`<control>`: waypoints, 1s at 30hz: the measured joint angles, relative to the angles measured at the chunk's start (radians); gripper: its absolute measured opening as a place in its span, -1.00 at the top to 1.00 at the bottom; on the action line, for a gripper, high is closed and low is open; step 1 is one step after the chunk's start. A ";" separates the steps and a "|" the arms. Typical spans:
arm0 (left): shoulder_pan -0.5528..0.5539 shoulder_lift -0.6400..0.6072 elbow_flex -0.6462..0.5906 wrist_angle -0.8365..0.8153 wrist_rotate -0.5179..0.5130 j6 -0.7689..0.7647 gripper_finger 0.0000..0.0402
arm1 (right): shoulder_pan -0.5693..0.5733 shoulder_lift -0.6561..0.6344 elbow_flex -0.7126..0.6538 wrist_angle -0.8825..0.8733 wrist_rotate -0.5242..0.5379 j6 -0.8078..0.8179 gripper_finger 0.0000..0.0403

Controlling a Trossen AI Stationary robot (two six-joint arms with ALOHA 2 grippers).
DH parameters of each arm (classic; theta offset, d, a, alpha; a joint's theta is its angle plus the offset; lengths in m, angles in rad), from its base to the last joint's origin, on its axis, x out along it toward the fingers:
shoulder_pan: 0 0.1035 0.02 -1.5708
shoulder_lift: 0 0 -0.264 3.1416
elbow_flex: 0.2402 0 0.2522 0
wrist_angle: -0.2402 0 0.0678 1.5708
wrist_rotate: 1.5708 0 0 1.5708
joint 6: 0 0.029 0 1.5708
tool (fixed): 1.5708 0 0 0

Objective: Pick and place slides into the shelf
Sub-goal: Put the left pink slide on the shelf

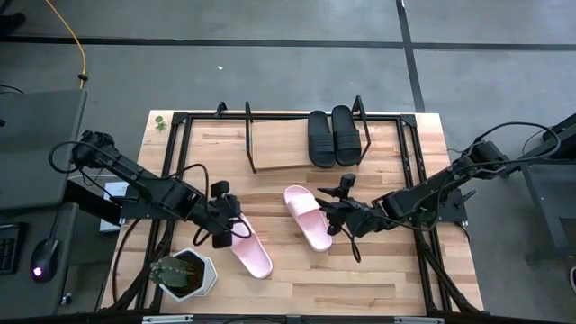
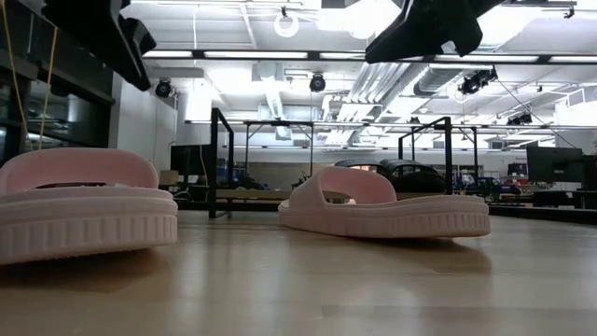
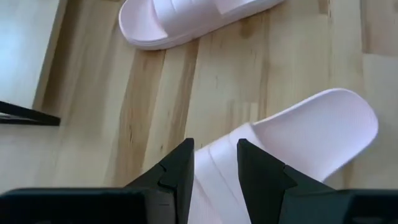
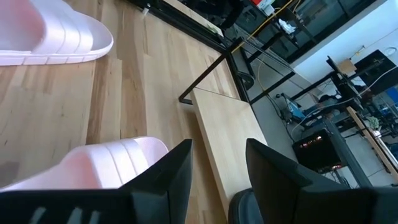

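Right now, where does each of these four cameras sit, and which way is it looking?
High view: overhead, straight down on the table, both arms, shelf, black slides.
Low view: table height, level across two pink slides into the room; arms overhead.
Left wrist view: on the left arm, past the left gripper onto a pink slide.
Right wrist view: on the right arm, past the right gripper toward the shelf.
Shared: every view shows both pink slides.
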 joint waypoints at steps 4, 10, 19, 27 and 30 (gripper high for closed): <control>0.040 0.000 -0.017 -0.003 0.001 -0.006 0.46 | 0.000 0.000 0.000 0.001 0.000 -0.001 0.29; 0.127 -0.002 -0.073 -0.002 0.051 -0.002 0.46 | 0.000 0.000 0.000 0.001 0.000 -0.001 0.29; 0.236 -0.006 -0.130 0.021 0.127 0.023 0.46 | 0.000 0.000 0.000 -0.002 0.001 0.002 0.29; 0.268 -0.006 -0.149 0.087 0.201 0.074 0.46 | 0.000 0.000 0.000 -0.004 0.000 0.010 0.29; 0.267 -0.006 -0.149 0.092 0.219 0.085 0.46 | 0.000 0.000 0.000 -0.006 0.000 0.013 0.29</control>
